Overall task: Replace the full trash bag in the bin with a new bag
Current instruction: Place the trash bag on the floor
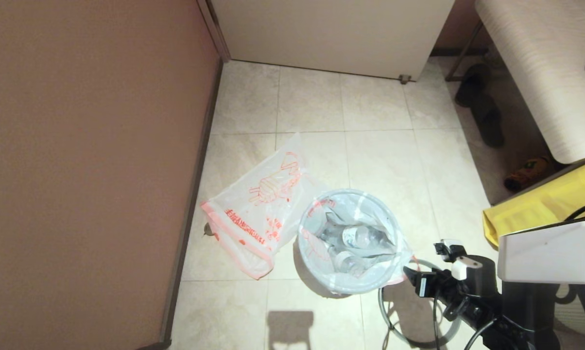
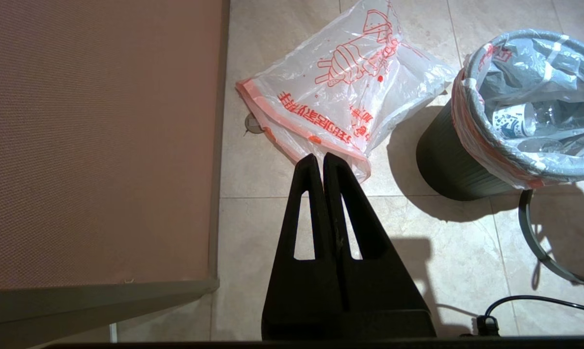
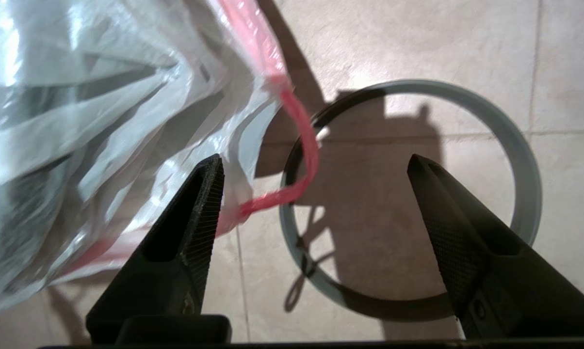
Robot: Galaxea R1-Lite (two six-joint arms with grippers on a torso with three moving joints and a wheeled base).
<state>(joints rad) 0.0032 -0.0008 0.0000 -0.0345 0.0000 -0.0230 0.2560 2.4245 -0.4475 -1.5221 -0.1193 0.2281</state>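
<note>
Lower right of the head view: the right gripper [image 3: 314,169] hangs with its jaws spread wide and gripping nothing, one finger [image 3: 200,203] beside the pink drawstring loop [image 3: 301,145] of the full trash bag [image 1: 353,238]. Beneath it the grey hoop [image 3: 525,194] lies flat on the tile floor [image 1: 370,121], apart from the bin [image 2: 447,165]. The bag sits in the bin at lower centre, hem folded over the rim, clear bottles [image 1: 355,237] visible inside. Just left of the bin, touching it, the new bag [image 1: 258,209] lies flat on the tiles. In the left wrist view, the left gripper [image 2: 320,160] is closed and empty, above the floor near the new bag's hem.
</note>
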